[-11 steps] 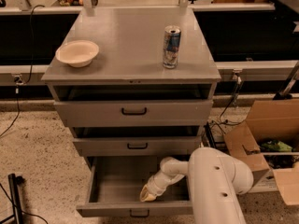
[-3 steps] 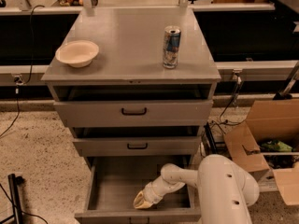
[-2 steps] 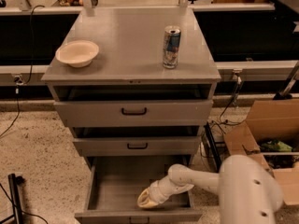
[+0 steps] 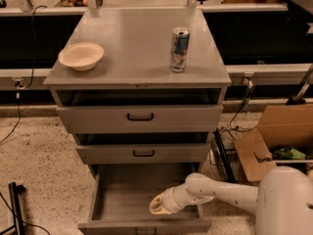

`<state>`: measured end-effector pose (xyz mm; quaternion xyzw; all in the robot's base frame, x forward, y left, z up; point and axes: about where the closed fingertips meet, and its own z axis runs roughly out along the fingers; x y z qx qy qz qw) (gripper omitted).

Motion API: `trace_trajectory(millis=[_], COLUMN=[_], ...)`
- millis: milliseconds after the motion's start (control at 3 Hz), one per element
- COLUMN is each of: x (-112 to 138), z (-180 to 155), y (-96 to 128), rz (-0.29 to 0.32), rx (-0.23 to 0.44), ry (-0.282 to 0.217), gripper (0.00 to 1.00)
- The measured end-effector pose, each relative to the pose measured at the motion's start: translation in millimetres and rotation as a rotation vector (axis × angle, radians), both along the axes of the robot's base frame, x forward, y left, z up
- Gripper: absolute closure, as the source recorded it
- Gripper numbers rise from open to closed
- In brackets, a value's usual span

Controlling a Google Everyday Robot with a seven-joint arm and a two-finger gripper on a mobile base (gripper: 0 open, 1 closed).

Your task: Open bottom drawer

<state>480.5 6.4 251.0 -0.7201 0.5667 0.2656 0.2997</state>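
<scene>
Camera view looks down on a grey cabinet (image 4: 137, 67) with three drawers, standing on a speckled floor. The robot's white arm (image 4: 230, 196) comes in from the lower right and reaches leftward over the lowest compartment. The bottom drawer (image 4: 117, 202) is pulled well out toward the camera, its plain grey interior exposed and its front edge at the lower border of the view. Right of the cabinet lies an open cardboard box (image 4: 283, 131). The top drawer (image 4: 98, 117) and the middle drawer (image 4: 107, 153) each show a black handle and a dark gap above the front. On the cabinet's top surface, a cream bowl (image 4: 81, 56) sits at the left and an upright drink can (image 4: 179, 49) at the right, well apart. The gripper (image 4: 157, 205) hangs inside the bottom drawer, near its front right; whether it is spread or closed cannot be told.
</scene>
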Motion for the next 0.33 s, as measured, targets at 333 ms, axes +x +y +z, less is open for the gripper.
trace_trajectory(millis=[333], x=[6.8], z=[10.4], y=[-4.1], rz=[0.021], rx=[0.03], ry=[-0.007], gripper=[1.0])
